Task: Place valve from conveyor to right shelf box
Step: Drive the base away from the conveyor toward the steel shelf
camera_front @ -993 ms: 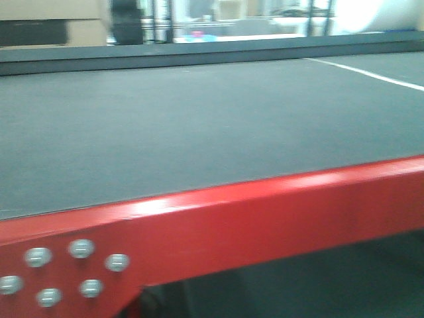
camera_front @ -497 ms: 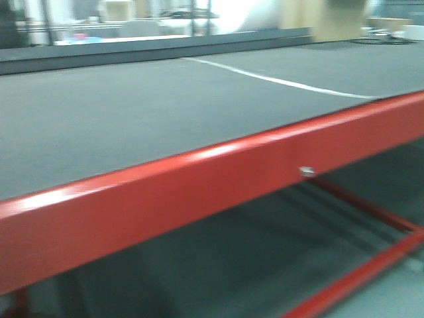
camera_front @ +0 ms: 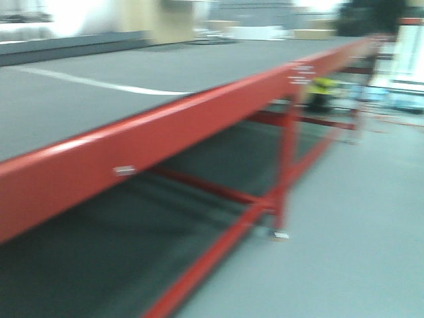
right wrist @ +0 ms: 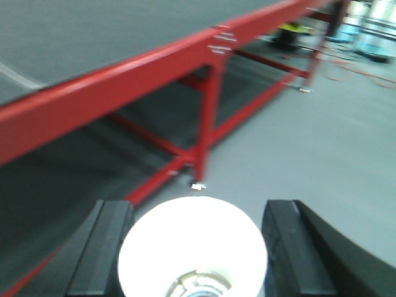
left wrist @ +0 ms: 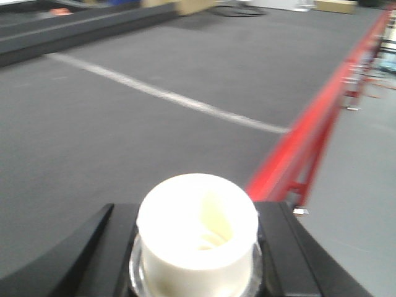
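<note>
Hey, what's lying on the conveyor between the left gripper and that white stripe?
Nothing; in the left wrist view the conveyor is bare grey belt from the left gripper up to the white stripe.

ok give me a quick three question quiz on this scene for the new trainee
1. True or false: the left gripper is empty.
2. What colour is the frame edging the grey surface?
3. Just beyond the right gripper and its white round part, the wrist view shows: A the grey surface's top, B the floor, C a shelf box.

Key: 1 false, its fingers flank a white cylindrical part. 2 red. 3 B.
</note>
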You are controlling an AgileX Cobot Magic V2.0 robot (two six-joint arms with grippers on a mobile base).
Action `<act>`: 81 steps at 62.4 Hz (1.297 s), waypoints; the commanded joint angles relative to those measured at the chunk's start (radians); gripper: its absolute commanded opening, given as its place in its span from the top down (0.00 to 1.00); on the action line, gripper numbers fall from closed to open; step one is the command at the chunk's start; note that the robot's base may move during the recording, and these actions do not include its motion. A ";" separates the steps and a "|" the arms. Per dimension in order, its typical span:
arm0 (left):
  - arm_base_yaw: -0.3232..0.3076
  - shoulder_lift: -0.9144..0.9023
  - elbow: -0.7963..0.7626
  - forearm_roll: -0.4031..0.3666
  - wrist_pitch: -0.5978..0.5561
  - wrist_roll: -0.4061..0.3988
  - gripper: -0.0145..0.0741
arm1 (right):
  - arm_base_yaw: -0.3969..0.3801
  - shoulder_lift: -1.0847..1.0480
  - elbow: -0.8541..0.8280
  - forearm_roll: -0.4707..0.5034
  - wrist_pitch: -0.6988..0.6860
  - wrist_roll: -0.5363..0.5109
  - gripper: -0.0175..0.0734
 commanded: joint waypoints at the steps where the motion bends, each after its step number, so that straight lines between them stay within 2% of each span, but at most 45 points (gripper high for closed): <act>1: 0.001 -0.008 -0.007 -0.015 -0.053 -0.004 0.96 | -0.001 -0.007 -0.009 -0.005 -0.083 -0.005 0.99; 81: 0.001 -0.008 -0.007 -0.015 -0.053 -0.004 0.96 | -0.001 -0.007 -0.009 -0.005 -0.083 -0.005 0.99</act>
